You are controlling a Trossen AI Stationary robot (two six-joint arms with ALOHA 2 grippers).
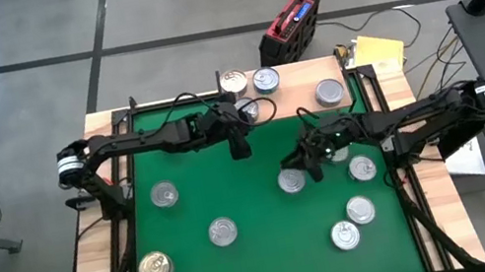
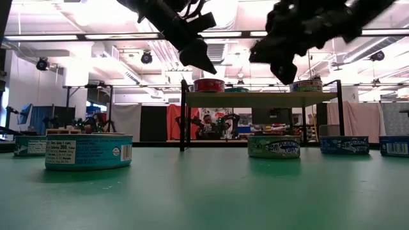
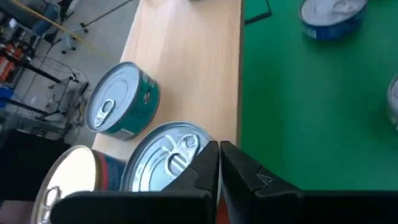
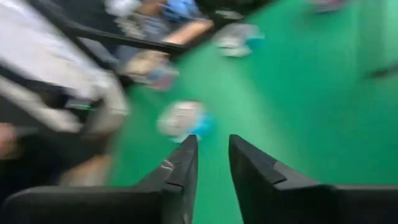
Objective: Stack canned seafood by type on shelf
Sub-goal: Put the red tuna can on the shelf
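High view | left gripper point(image 1: 243, 148) clenched, right gripper point(image 1: 307, 167) empty, narrowly parted | cans point(image 1: 222, 231) rigid, slick; grip across sidewall.

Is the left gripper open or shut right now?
Shut. In its wrist view the left gripper has its two fingers pressed together with nothing between them, above the cans on the shelf.

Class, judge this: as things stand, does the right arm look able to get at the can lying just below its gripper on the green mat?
Probably yes. The right gripper hangs empty above the mat, and the can lies right beside it with bare mat around; the left gripper is off by the shelf.
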